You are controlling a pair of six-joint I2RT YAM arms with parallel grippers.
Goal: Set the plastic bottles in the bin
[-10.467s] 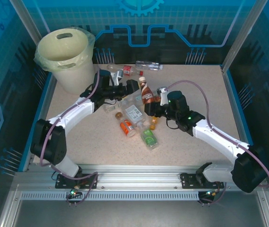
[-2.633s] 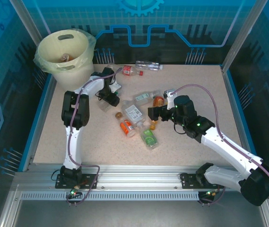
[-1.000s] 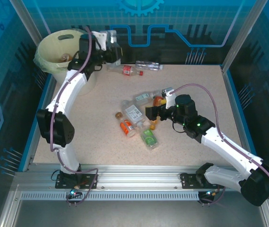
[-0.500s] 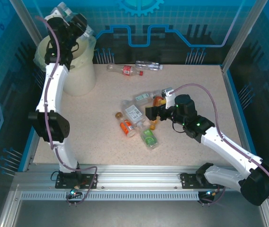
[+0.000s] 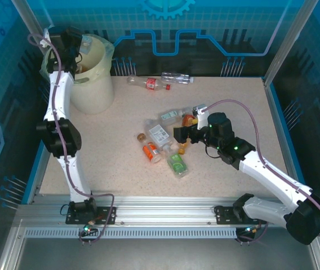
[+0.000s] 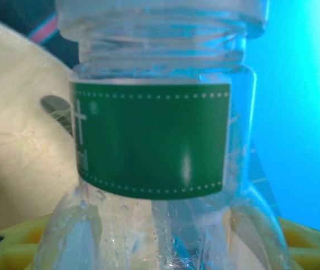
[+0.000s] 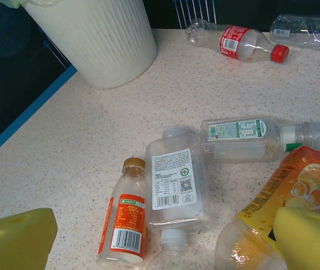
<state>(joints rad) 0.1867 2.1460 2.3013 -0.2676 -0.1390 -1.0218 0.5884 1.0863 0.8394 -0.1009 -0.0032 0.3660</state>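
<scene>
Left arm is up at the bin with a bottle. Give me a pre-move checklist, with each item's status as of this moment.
1. Left gripper grips the green-labelled bottle: ok, yellow fingers flank its body.
2. Bottle above the bin opening: ok; the gripper sits near the bin's left rim.
3. Bin upright: ok.
4. Right gripper open: ok, fingers apart, over the bottle pile.
5. Table cleared: not ok; the pile remains, and a red-labelled bottle lies near the far edge.
</scene>
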